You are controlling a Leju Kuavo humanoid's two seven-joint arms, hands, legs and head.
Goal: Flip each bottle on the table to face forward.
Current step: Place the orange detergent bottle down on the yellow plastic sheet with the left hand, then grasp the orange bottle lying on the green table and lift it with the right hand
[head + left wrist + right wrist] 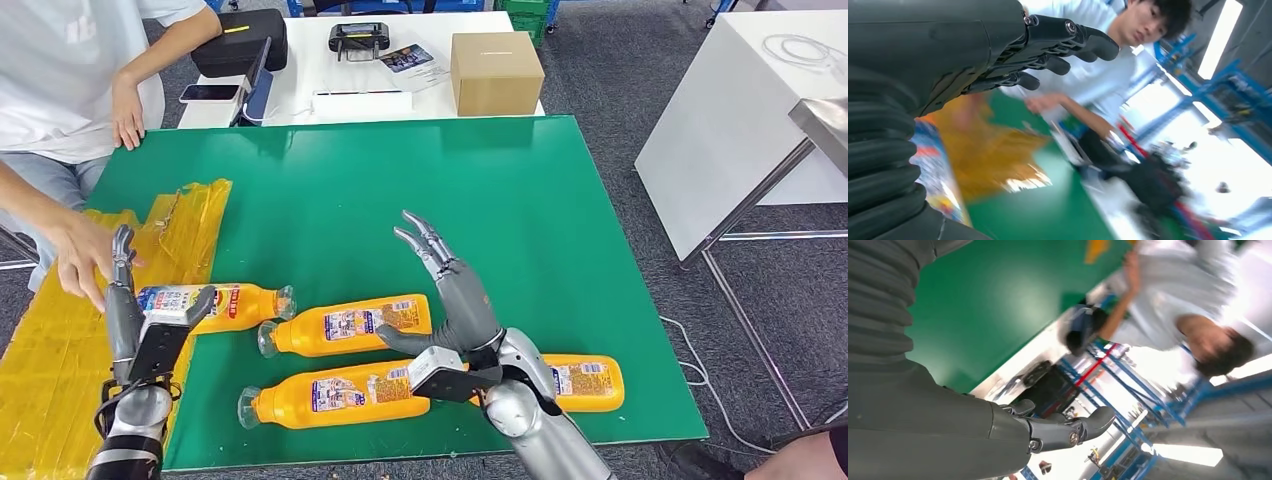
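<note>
Nearest, four orange bottles are seen lying on the green mat (420,180): front bottle (335,392), right bottle (590,382), middle bottle (345,327), left bottle (215,303) (caps mostly leftward). Above the front bottle, the right hand (450,285) is raised, fingers spread, grasping nothing. Beside the left bottle, the left hand (130,305) is held released, with a person's hand (78,255) just beyond

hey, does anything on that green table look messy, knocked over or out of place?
All four bottles lie on their sides on the green table, none upright: one at the left, two in the middle, one at the right partly behind the right arm. The yellow sheet at the left edge is crumpled. No spill shows.
</note>
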